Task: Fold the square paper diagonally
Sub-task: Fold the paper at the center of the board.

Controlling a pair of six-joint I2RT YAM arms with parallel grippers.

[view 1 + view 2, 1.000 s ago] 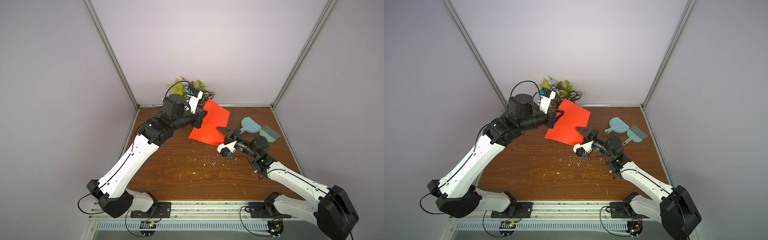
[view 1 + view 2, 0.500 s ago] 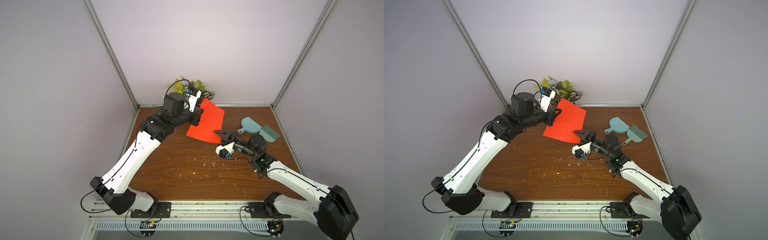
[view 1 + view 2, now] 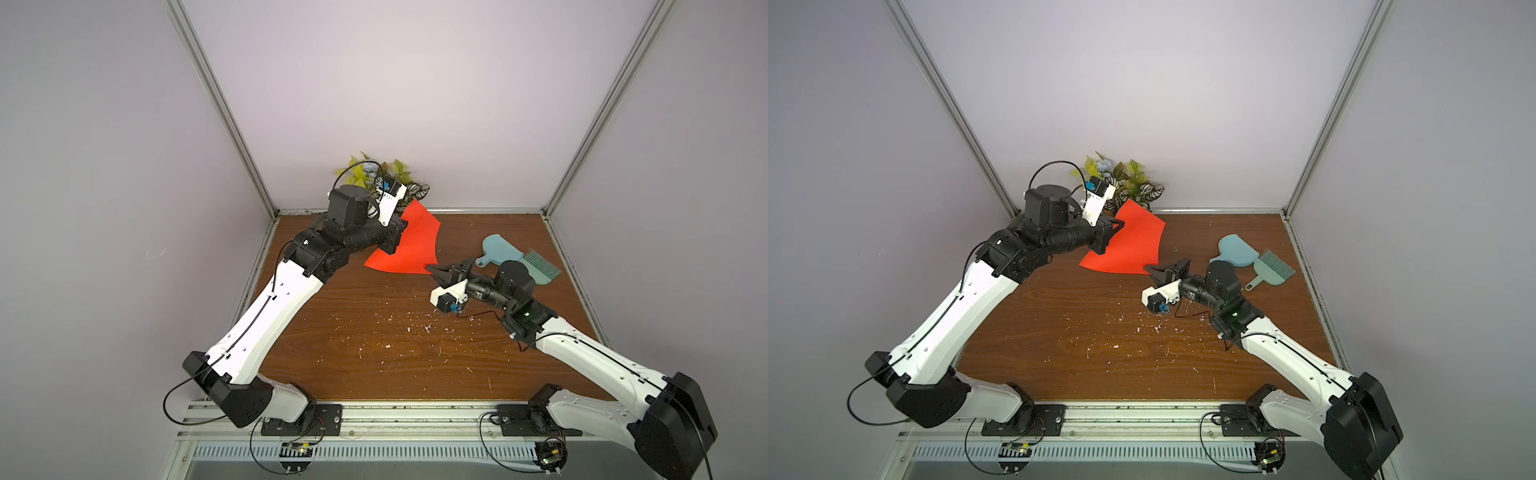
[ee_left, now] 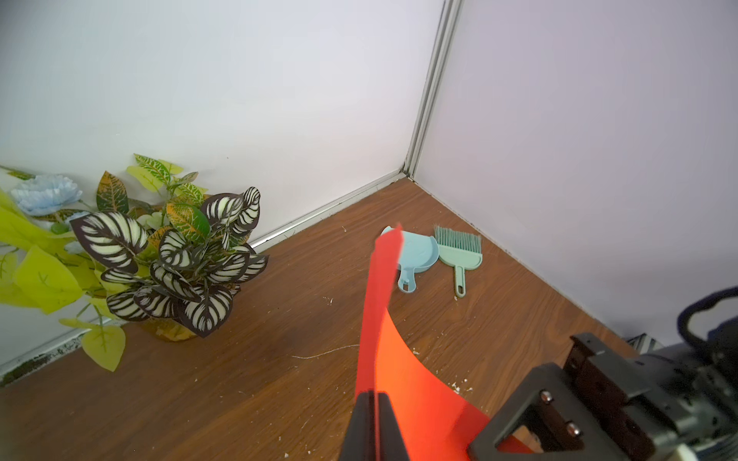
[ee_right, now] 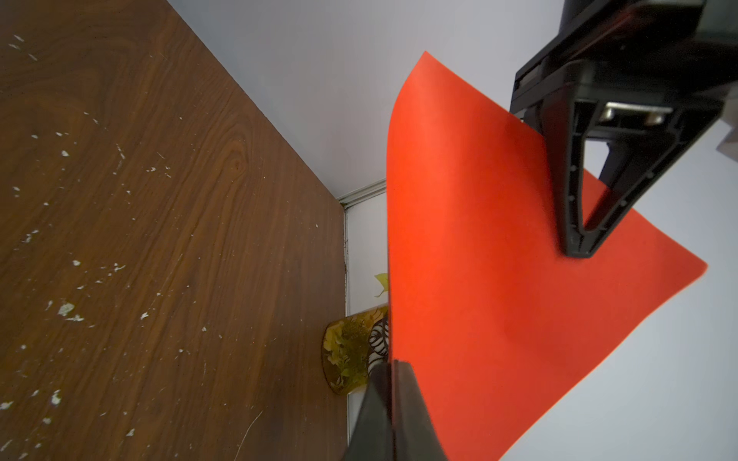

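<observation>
Paper (image 3: 409,243): one red-orange sheet, unfolded. It is raised off the flat and bowed into a curve over the back of the bench (image 3: 374,365), left of centre, near the plant (image 4: 179,255). Both top views show it spanning between my two pincers. I cannot tell whether its lower edge touches the wood.

Left pincer (image 4: 374,401): closed on the edge of the sheet on my left side. My wrist view shows the two jaws pressed together with the paper coming out from between them.

Right pincer (image 5: 393,369): closed on the near corner of the sheet, the one toward the dustpan (image 3: 500,251). The jaws are together with the paper clamped between them, and no gap shows. From this wrist view the left pincer's finger lies against the far part of the sheet.

Surroundings: the light blue dustpan and a green brush (image 3: 540,270) lie side by side at the right rear of the bench, apart from the paper. White scraps (image 3: 415,328) are scattered over the middle of the wood.
</observation>
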